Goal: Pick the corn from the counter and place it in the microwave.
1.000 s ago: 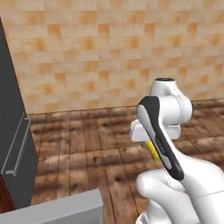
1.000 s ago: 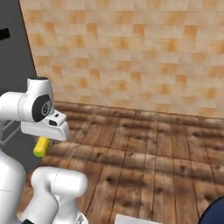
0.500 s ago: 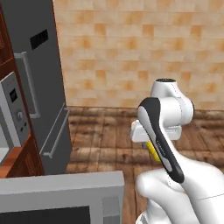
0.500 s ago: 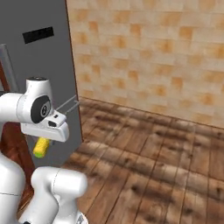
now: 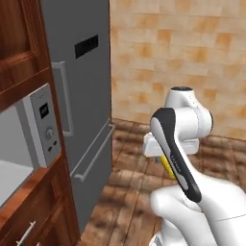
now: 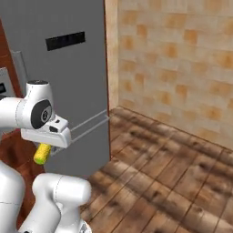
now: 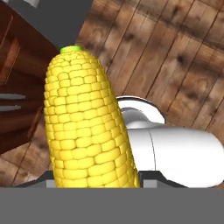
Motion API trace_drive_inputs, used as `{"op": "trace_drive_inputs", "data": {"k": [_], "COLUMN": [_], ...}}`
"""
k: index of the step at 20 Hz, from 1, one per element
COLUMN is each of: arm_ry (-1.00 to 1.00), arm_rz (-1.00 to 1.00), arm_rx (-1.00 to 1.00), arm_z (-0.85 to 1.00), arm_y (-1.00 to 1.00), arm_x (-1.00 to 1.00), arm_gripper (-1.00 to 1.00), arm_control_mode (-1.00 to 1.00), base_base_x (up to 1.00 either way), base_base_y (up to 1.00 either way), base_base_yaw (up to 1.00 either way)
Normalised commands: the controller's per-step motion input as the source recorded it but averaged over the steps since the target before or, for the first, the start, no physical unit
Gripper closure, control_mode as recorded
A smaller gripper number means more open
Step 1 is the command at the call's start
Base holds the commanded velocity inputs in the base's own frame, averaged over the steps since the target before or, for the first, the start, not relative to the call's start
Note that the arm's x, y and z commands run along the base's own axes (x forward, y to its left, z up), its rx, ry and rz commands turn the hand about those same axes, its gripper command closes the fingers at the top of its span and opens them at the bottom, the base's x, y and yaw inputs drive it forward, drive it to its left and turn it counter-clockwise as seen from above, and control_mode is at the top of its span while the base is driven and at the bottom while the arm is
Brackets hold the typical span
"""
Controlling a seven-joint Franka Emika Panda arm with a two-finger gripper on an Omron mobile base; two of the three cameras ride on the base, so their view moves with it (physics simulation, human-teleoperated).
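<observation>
Claw (image 6: 45,146) was pinching the corn (image 7: 85,127), hanging well right of the microwave (image 5: 29,144), above the wood floor (image 6: 173,182).

One corn cob (image 7: 87,127), one microwave (image 5: 29,139), one tall grey fridge (image 6: 68,68), two fridge handles (image 5: 93,151)

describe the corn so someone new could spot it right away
Start at the tall grey fridge, then drop to the white arm's gripper in front of it. The corn hangs below the gripper, held: a stubby yellow cob, the only bright yellow thing among grey, white and brown.
</observation>
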Motion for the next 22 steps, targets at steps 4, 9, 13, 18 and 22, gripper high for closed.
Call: {"op": "trace_drive_inputs", "data": {"k": [4, 9, 13, 18, 22], "arm_ry": [0.0, 0.0, 0.0, 0.0, 0.0], "arm_rz": [0.0, 0.0, 0.0, 0.0, 0.0], "arm_rx": [0.0, 0.0, 0.0, 0.0, 0.0], "arm_z": [0.0, 0.0, 0.0, 0.0, 0.0], "arm_y": [0.0, 0.0, 0.0, 0.0, 0.0], "arm_x": [0.0, 0.0, 0.0, 0.0, 0.0], "arm_gripper": [1.0, 1.0, 1.0, 1.0, 1.0], "arm_control_mode": [1.0, 1.0, 1.0, 1.0, 1.0], "base_base_x": [0.92, -0.01, 0.64, 0.47, 0.37], "base_base_y": [-0.16, 0.0, 0.0, 0.0, 0.03], "base_base_yaw": [0.43, 0.79, 0.8, 0.75, 0.63]}}
